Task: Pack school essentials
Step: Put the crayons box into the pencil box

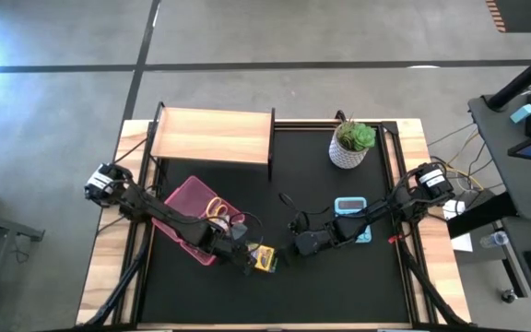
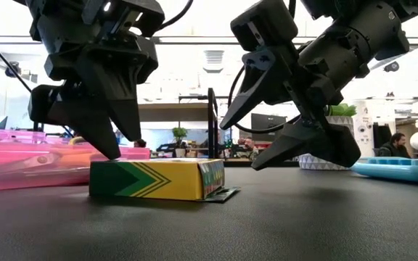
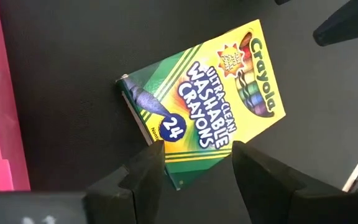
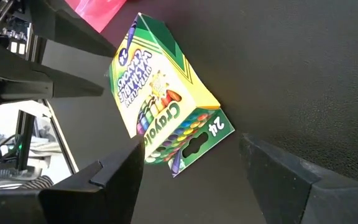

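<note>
Left end effector (image 3: 194,168) open, straddling the Crayola crayon box (image 3: 207,102) flat on the surface (image 2: 303,225). Right end effector (image 4: 191,168) open nearby. Advice: centre fingers across box edges before closing.

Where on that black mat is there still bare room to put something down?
Bare patches: the front strip of the black mat below both grippers, and the middle between the wooden shelf and the crayon box. Crowded: around that box, where the left gripper and right gripper close in, beside the pink case; also near the plant and blue tray.
</note>
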Controlling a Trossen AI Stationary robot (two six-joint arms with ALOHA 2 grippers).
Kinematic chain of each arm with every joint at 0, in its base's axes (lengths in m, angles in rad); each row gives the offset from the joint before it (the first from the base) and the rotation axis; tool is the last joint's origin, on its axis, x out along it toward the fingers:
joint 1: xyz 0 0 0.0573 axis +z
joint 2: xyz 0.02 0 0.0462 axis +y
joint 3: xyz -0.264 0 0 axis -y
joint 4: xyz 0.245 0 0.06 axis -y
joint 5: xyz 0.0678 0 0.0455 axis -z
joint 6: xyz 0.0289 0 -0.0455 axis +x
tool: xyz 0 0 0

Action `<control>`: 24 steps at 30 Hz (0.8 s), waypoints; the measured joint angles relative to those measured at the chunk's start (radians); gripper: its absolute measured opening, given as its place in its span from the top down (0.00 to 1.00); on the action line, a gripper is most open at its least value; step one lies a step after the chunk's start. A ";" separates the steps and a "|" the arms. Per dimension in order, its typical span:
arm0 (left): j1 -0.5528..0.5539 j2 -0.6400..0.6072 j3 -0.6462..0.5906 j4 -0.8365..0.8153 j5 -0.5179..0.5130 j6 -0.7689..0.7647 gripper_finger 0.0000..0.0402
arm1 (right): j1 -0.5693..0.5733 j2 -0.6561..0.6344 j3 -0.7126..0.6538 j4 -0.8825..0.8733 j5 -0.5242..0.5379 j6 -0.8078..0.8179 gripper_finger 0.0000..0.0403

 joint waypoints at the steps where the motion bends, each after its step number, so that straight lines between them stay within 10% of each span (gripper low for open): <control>1: 0.000 -0.003 0.000 0.000 0.000 0.000 0.57 | 0.000 0.000 0.000 0.000 0.000 0.000 0.38; 24: 0.000 -0.004 0.011 0.002 -0.004 0.026 0.57 | 0.000 0.000 0.000 0.001 0.000 -0.001 0.38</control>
